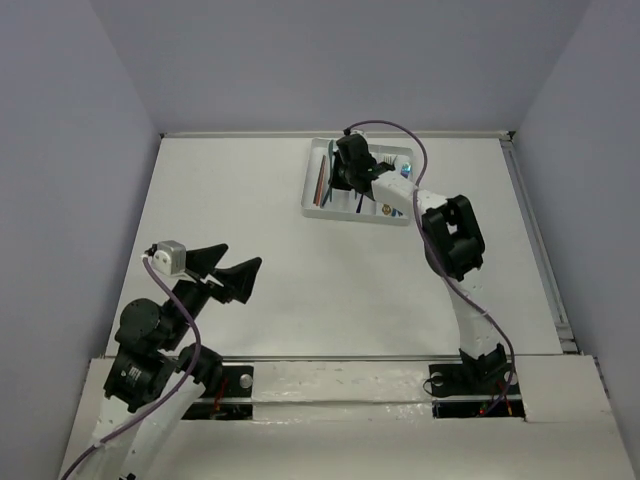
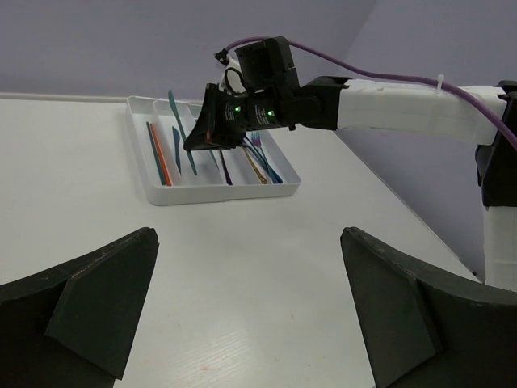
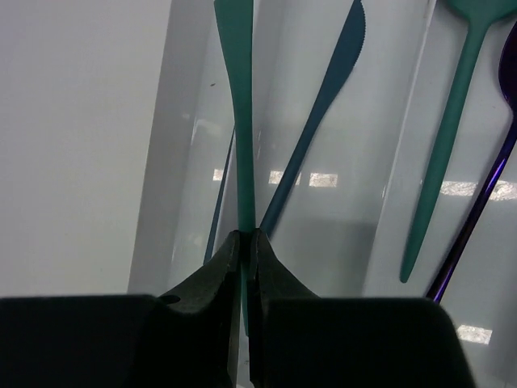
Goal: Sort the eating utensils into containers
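One teal utensil (image 3: 236, 121) is pinched by its handle between the closed fingers of the right gripper (image 3: 245, 236). It is held just above the white tray (image 1: 312, 190), over the compartment where a blue knife (image 3: 327, 113) already lies. This looks like the placing step for that piece. No other utensil shows outside the tray from overhead, so the sorting seems close to done. The next move calls for bringing the piece down in line with the compartment and parting the fingers only when it sits low, so that it drops beside the knife, not across a divider. The left gripper (image 2: 249, 234) stands wide open with nothing in it, well apart from the tray. The held piece's far end is cut off at the top of the right wrist view, so I cannot tell its kind, and the teal spoon (image 3: 448, 137) and a purple piece (image 3: 485, 202) in the neighbouring compartment are also cropped. From overhead the right wrist covers much of the tray. The left wrist view shows red-orange chopsticks (image 2: 160, 158) and forks (image 2: 260, 158), too small to count.
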You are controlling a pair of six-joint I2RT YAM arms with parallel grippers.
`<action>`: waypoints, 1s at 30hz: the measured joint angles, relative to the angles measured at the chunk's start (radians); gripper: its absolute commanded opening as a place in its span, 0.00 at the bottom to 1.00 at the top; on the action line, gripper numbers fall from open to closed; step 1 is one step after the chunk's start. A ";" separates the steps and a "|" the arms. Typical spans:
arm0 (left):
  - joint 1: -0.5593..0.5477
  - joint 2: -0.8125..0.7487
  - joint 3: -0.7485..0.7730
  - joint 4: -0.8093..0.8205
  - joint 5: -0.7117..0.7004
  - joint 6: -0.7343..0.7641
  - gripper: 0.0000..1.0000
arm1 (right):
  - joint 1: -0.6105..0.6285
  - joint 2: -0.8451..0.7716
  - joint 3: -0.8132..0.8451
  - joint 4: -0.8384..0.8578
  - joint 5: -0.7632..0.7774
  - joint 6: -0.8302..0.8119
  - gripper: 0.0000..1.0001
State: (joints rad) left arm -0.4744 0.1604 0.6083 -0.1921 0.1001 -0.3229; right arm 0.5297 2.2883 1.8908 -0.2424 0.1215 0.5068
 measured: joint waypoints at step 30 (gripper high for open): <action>0.097 0.003 0.002 -0.002 -0.008 0.000 0.99 | 0.000 -1.332 -0.795 0.019 -0.066 -0.103 1.00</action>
State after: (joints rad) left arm -0.3775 0.1638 0.6106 -0.1936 0.0921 -0.3225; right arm 0.5301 0.9562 1.0958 -0.2237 0.0551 0.4034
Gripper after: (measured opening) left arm 0.988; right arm 0.995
